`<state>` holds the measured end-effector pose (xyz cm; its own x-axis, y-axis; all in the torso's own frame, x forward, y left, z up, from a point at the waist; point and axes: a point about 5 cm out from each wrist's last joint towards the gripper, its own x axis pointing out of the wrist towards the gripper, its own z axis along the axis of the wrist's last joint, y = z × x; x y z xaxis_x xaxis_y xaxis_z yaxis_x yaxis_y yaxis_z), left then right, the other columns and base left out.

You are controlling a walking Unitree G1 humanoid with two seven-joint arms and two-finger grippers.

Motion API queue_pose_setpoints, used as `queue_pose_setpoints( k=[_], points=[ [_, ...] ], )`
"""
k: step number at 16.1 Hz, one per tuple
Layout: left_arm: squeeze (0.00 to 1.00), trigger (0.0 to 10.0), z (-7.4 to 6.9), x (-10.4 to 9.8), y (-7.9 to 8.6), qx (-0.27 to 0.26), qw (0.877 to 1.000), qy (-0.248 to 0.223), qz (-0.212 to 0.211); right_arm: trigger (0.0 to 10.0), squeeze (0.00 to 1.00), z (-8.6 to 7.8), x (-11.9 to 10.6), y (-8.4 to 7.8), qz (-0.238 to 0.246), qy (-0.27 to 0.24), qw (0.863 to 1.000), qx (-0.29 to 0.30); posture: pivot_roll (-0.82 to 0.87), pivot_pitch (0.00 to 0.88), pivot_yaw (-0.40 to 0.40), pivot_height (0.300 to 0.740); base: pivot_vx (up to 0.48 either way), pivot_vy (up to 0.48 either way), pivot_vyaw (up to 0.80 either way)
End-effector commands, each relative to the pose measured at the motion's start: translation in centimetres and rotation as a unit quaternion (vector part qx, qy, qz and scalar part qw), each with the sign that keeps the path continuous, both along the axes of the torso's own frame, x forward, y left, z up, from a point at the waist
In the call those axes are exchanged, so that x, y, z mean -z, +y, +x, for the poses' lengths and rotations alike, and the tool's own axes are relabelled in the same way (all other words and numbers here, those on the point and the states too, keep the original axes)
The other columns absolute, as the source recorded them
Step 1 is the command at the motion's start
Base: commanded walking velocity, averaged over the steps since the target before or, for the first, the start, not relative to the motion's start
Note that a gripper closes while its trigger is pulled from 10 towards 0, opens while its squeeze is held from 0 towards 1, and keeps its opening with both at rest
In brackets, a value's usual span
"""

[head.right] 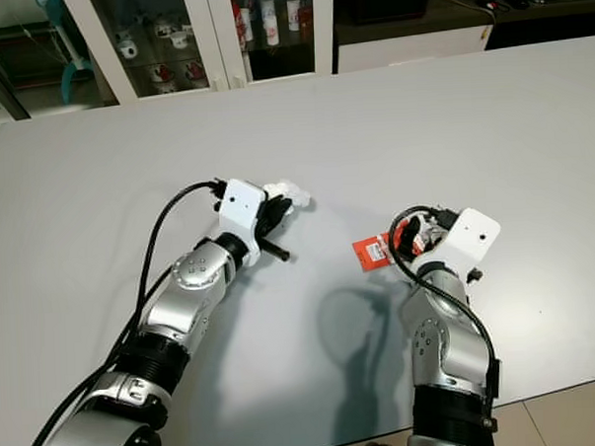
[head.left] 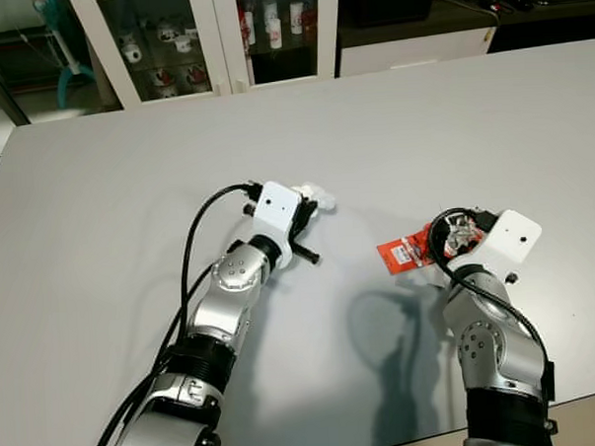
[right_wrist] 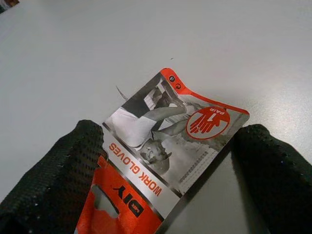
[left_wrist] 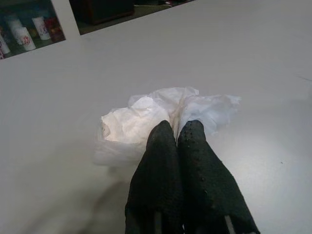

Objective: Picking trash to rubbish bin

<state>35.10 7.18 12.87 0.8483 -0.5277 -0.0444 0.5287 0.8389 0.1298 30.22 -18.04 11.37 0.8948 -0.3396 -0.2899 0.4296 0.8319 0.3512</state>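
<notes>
Currently, from my remote station, I read the scene as follows, starting at the robot's left. My left arm reaches forward over the grey table (head.left: 99, 192), and the left tool (left_wrist: 176, 130) sits at the crumpled white tissue (left_wrist: 165, 114), which rests on the table surface roughly at mid-depth. Through the left wrist camera I see the two black fingers (left_wrist: 161, 161) pressed together side by side, with their tips touching the near edge of the tissue; a fold of the paper appears pinched between the tips, though I cannot confirm how firmly. A black cable (head.left: 195, 247) loops from the wrist back along the silver forearm. To the right, well apart from the tissue, lies the orange glove packaging card (right_wrist: 170, 146), flat on the table, printed "WORK GLOVES" and "DIY" with a black-and-white photograph and a round "1 PAIR" mark. My right tool (right_wrist: 175, 165) straddles this card: its fingers (right_wrist: 58, 175) stand wide apart, one at each side edge of the card, and I judge both pads to be just beside or touching the card edges without closing on it. In the head cameras the card shows just ahead of the right wrist. Beyond the far table edge stands a white glass-door cabinet (head.left: 210, 39) holding small bottles and cups.
</notes>
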Motion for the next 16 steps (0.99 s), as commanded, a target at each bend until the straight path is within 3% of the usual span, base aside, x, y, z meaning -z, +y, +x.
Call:
queue_pose_setpoints(
  k=[1, 2, 16],
  points=[
    [0.00, 0.0, -0.22, -0.07, -0.09, 0.009, 1.000, -0.001, 0.005, 3.4, 0.00, -0.39, 1.89, 0.27, 0.034, 0.038, 0.999, 0.002, 0.12, 0.166, 0.069, 0.740, 0.000, 0.000, 0.00],
    [0.00, 0.0, -0.23, -0.07, -0.09, 0.010, 1.000, -0.001, 0.006, 0.0, 0.00, -0.38, 1.94, 0.28, 0.039, 0.037, 0.999, 0.003, 0.12, 0.166, 0.069, 0.740, 0.000, 0.000, 0.00],
    [0.00, 0.0, -0.40, 0.02, -0.20, 0.018, 1.000, 0.006, 0.008, 0.0, 0.00, -0.25, 2.44, 0.28, 0.053, 0.033, 0.998, 0.010, 0.12, 0.167, 0.071, 0.740, 0.000, 0.000, 0.00]
  ],
)
